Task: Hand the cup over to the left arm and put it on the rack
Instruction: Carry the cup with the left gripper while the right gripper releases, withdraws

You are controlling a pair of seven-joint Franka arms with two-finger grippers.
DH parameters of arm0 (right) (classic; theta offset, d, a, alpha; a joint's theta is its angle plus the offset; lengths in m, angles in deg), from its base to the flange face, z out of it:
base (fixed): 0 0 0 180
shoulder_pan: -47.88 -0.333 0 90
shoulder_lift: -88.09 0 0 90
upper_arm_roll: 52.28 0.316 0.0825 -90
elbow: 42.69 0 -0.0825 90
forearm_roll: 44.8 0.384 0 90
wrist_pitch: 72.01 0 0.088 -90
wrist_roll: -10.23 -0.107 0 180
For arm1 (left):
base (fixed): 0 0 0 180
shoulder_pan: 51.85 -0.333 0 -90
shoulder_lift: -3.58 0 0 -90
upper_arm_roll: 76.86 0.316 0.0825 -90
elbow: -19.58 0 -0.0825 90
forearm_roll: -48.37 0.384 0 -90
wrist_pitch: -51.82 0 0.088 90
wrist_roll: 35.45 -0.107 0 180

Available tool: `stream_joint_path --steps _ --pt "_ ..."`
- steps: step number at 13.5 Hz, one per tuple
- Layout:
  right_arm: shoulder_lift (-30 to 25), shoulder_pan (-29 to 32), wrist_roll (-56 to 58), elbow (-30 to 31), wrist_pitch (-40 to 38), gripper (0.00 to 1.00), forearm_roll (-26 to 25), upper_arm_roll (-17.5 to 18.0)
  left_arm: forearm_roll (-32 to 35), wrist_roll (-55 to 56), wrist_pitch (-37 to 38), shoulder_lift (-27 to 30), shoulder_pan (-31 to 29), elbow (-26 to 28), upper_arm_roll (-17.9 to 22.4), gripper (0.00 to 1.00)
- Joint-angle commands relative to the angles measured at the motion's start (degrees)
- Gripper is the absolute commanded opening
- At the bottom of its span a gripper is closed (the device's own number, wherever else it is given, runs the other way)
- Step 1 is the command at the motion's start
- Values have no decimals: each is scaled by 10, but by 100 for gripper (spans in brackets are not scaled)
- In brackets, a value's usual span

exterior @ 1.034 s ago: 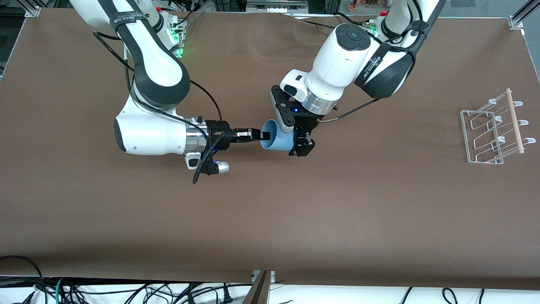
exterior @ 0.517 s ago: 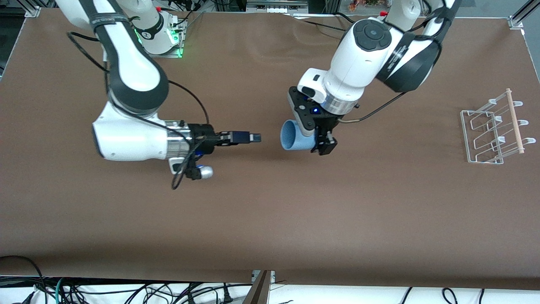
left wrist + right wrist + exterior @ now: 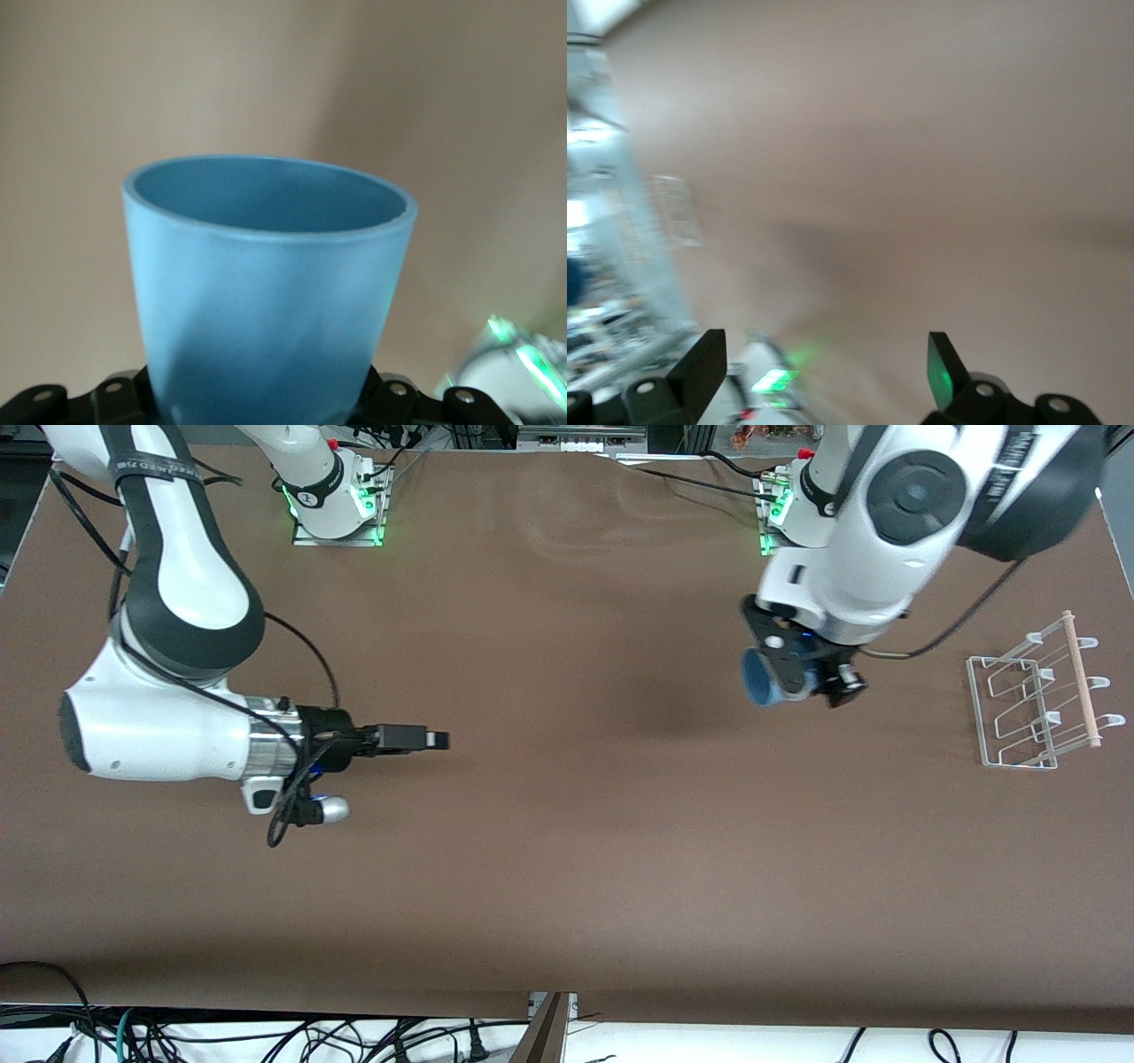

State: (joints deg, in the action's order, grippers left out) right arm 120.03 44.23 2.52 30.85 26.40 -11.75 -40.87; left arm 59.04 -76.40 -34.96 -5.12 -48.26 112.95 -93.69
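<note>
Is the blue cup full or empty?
Empty. The left wrist view looks into the cup, held by the left pincer, and shows only bare blue inside.

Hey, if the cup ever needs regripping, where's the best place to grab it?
Probably across the lower wall near the base, where the left tool holds the cup now. It tapers, so the base fits between the fingers and the open rim stays clear for the rack.

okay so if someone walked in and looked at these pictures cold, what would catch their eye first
Most likely the light-blue cup, the one patch of colour, gripped sideways in the left gripper above the brown table, toward the left arm's end. Next, the clear rack with its wooden rod, standing on the table at that end, with nothing on it. The right gripper hangs open with nothing in it over the right arm's end.
</note>
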Motion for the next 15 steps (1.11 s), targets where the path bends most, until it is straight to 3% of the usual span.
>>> stream_joint_path --steps 1,3,7,10,15 --pt "-28 21 54 2 -41 100 -128 2 43 24 101 6 -66 32 4 0" --pt "-43 30 66 6 -48 100 -185 -5 54 47 159 -17 -125 33 5 0" --pt "-122 37 66 59 -61 100 -276 -42 188 45 210 -54 -215 58 3 0" --pt "-188 37 64 77 -56 100 -318 -81 285 43 216 -70 -256 107 3 0" --pt "-278 37 66 143 -64 100 -371 -100 413 47 238 -155 -300 130 4 0"
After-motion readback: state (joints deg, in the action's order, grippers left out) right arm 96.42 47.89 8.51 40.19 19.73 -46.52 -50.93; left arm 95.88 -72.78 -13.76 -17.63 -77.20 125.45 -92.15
